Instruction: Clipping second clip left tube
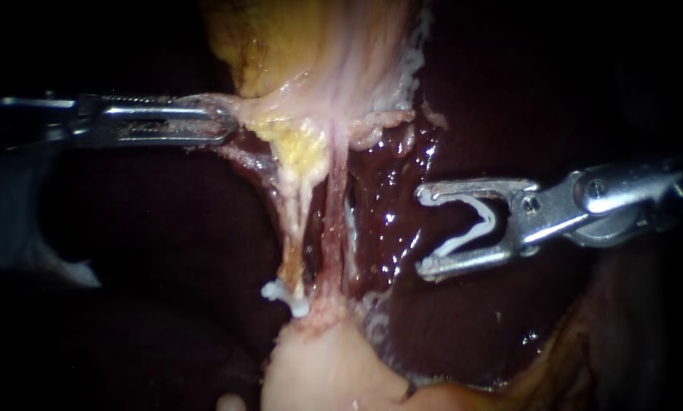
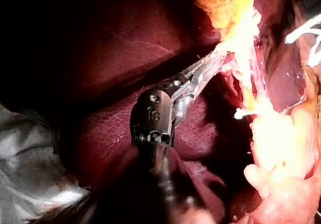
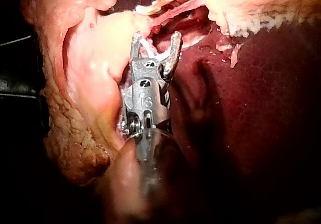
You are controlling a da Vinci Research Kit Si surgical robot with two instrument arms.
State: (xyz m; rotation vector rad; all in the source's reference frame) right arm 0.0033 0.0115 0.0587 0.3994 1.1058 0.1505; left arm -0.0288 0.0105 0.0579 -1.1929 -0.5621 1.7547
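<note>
Two thin tubes run down from the yellow gallbladder [image 1: 281, 46]: the left tube [image 1: 292, 221] and the right tube [image 1: 334, 228]. A white clip [image 1: 284, 293] sits on the left tube's lower end. My left instrument [image 1: 220, 125] is shut on pale tissue at the gallbladder's base and holds it stretched to the left; it shows the same grip [image 2: 208, 66] in its wrist view. My right instrument [image 1: 421, 228] stands to the right of both tubes, over the liver. Its jaws are wide apart and hold an unclosed white clip [image 1: 471, 224] between them [image 3: 155, 40]. No tube lies inside that clip.
Wet dark red liver [image 1: 391, 190] lies behind and to the right of the tubes. A pale lump of tissue [image 1: 319, 373] sits below the tubes. Yellowish fatty tissue [image 3: 75, 148] lies beside my right instrument's shaft.
</note>
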